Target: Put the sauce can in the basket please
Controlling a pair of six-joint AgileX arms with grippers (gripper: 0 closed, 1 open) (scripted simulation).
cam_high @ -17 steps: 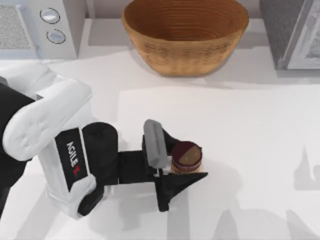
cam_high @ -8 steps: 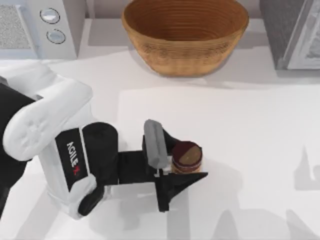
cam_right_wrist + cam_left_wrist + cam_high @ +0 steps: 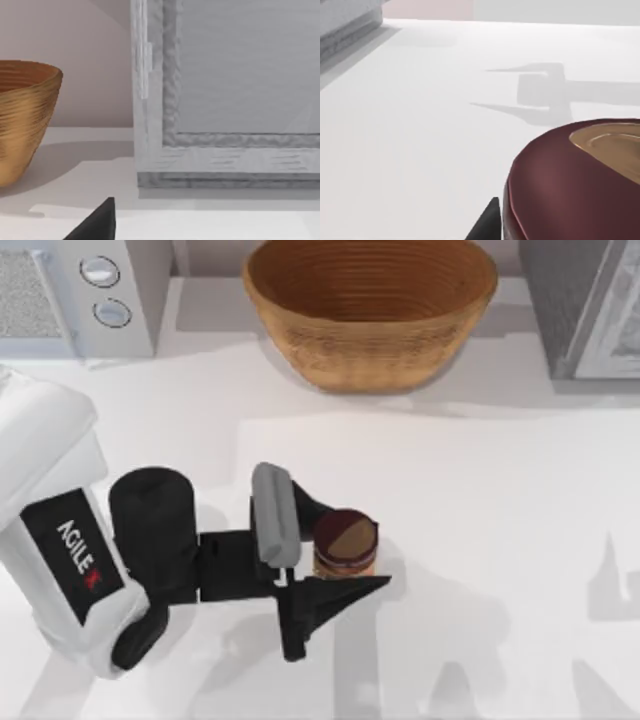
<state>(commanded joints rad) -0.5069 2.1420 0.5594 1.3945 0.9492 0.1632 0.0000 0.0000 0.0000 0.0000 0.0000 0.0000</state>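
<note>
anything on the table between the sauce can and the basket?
Nothing. In the top view the white table is bare from the sauce can, held between the left gripper fingers, up to the basket.

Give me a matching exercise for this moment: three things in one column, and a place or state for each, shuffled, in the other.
Things:
1. small maroon-topped sauce can
2. golden-brown woven wicker basket
3. grey appliance with two round dials

Places or states:
A. far edge of the table, top view's left corner
B. far edge of the table, middle, nothing inside
C. between the fingers of the left hand

Pairs: 1-C, 2-B, 3-A
</note>
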